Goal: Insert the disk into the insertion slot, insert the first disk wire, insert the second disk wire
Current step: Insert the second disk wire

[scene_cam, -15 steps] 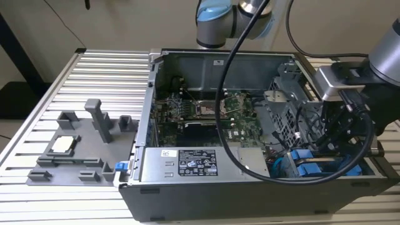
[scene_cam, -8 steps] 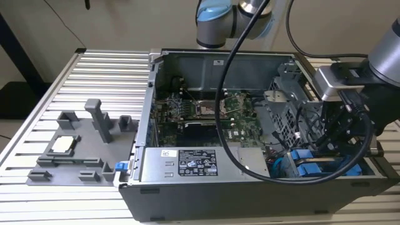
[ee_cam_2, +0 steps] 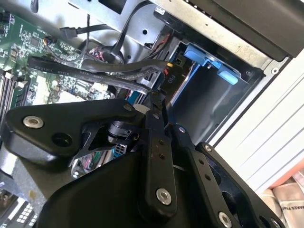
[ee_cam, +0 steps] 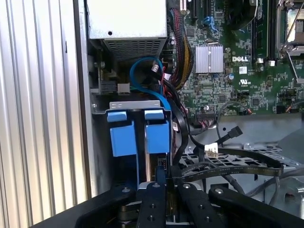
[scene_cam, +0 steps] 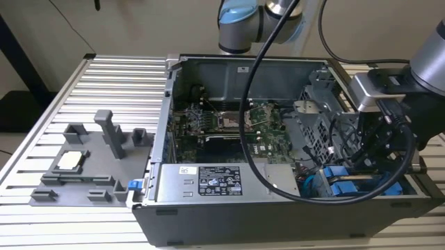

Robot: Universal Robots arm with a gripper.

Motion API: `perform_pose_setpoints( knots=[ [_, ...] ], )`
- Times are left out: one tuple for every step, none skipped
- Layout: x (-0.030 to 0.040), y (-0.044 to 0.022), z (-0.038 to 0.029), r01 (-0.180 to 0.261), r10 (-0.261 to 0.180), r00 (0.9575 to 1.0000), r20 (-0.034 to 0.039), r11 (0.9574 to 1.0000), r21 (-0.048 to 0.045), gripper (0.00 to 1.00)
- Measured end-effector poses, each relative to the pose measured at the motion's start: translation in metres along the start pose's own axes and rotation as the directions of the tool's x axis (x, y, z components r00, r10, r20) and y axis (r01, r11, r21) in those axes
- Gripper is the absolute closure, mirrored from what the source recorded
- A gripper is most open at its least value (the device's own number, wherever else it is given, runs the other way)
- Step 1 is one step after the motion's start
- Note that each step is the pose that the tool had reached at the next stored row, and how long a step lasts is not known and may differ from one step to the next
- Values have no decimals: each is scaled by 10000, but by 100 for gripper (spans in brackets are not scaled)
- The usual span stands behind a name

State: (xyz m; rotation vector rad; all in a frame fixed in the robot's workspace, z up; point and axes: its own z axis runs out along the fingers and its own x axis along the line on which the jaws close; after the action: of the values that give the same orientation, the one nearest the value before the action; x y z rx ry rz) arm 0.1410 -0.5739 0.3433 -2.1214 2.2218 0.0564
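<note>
My gripper [ee_cam: 161, 183], fingers pressed together on a black wire [ee_cam_2: 118, 71], hangs beside the blue-framed disk [ee_cam: 157, 135] seated in its slot [ee_cam: 135, 105].

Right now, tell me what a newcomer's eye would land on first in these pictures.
The open computer case on the slatted metal table, its green motherboard bare, draws the eye first. Next come the bright blue drive frames side by side in the bay near the case's corner, at the exterior view's right. The black gripper sits close before them, amid dark cables.
</note>
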Motion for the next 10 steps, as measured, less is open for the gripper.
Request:
perform_pose_setpoints(
  knots=[
    [-1, 0, 2, 0, 0, 10000, 2, 10000, 1, 84],
    [-4, 0, 5, 1, -1, 10000, 3, 10000, 4, 84],
    [-4, 0, 9, 1, -1, 10000, 3, 10000, 5, 84],
    [-4, 0, 13, 2, -2, 10000, 1, 10000, 8, 84],
    [-3, 0, 20, 2, -2, 10000, 2, 10000, 11, 84],
    [-3, 1, 26, 1, -1, 10000, 3, 10000, 14, 84],
    [-2, 1, 33, 1, -1, 10000, 3, 10000, 18, 84],
    [-2, 1, 40, 2, -2, 10000, 2, 10000, 21, 84],
    [-1, 1, 48, 2, -2, 10000, 4, 10000, 23, 84],
    [0, 1, 55, 2, -2, 10000, 2, 10000, 24, 84]
  ],
)
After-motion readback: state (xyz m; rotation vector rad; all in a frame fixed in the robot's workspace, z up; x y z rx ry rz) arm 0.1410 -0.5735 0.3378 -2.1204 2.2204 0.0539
